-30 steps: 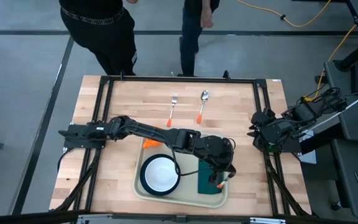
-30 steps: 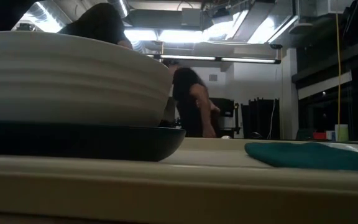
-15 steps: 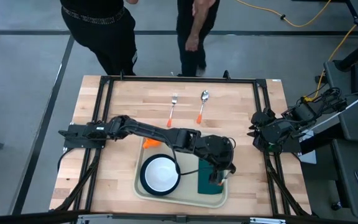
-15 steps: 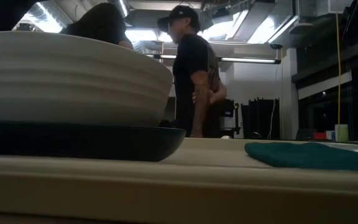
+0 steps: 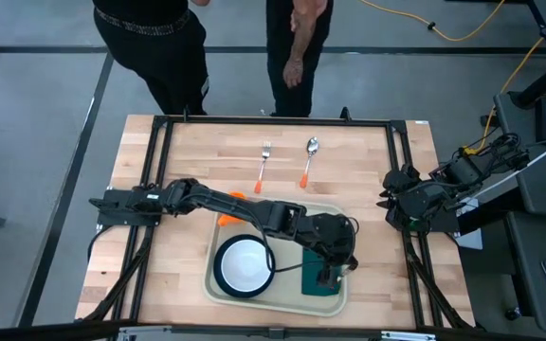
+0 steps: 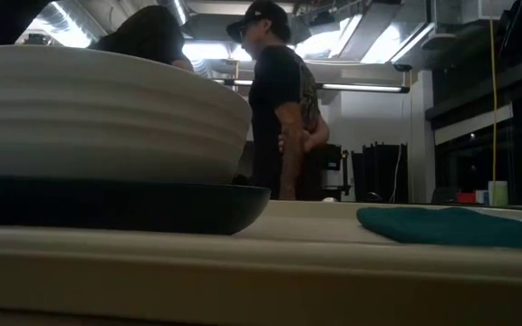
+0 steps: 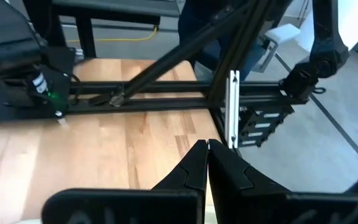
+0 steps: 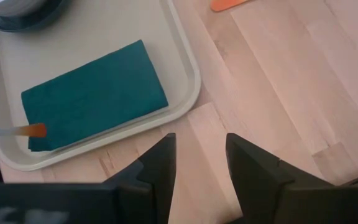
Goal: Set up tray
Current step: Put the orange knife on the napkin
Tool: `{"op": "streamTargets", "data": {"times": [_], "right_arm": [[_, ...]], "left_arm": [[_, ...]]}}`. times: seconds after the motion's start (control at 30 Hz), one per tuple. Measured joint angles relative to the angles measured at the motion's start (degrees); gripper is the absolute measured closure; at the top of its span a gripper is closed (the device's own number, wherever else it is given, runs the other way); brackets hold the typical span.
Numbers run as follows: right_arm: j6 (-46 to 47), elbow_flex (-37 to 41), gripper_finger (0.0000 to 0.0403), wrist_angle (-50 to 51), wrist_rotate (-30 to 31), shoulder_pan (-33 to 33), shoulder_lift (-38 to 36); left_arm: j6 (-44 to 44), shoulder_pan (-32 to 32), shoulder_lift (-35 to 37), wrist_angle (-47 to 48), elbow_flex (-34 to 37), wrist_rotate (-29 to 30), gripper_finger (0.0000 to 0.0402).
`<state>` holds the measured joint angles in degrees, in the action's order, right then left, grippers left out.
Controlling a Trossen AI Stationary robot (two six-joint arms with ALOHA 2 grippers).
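Note:
The beige tray (image 5: 282,301) lies near the table's near edge. On it sit a dark plate with a white bowl (image 5: 245,265) and a dark green napkin (image 5: 317,290). My left gripper (image 5: 328,275) hovers over the napkin, fingers shut (image 7: 207,149). An orange-tipped utensil (image 8: 35,130) shows at the napkin's (image 8: 95,93) near end. My right gripper (image 5: 388,204) waits open (image 8: 197,155) at the table's right edge. In the low view the bowl (image 6: 98,109) and napkin (image 6: 451,226) rest on the tray (image 6: 243,272). My left gripper is shut with its tips together in its own wrist view, and nothing plainly shows between them. It is clear of the napkin below, but whether it touches the orange-tipped utensil, I cannot tell; the arm covers that spot from above.
A fork (image 5: 263,163) and a spoon (image 5: 308,159), both with orange handles, lie on the wood near the far edge. An orange piece (image 5: 230,218) lies by the tray's far left corner. Two people stand beyond the far edge (image 5: 297,47). Black frame rails border the table.
My left gripper has moved a little toward the near edge and the left, along the napkin. The orange spot seen beside it before is now covered in the high view. A person behind the far edge has stepped closer and straightened up.

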<state>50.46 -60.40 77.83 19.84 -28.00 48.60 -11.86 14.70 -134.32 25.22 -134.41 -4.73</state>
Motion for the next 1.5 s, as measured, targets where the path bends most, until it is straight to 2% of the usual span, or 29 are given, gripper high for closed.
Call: {"op": "streamTargets", "data": {"times": [0.73, 1.0, 1.5], "right_arm": [[-1.7, 0.0, 0.0258, 0.0, 0.0, 0.0, 0.0], [-2.7, 0.0, 0.0258, 0.1, 0.0, 0.0, 0.0], [-3.2, 0.0, 0.0258, 0.0, -0.4, 0.0, 0.0]], "left_arm": [[-2.6, 0.3, -0.7, -1.4, 0.0, 0.7, 0.0400], [-5.0, 0.6, -2.9, -4.6, 0.0, -0.3, 0.0400], [-4.1, -0.4, -3.0, -3.5, 0.0, 4.3, 0.0400]]}}
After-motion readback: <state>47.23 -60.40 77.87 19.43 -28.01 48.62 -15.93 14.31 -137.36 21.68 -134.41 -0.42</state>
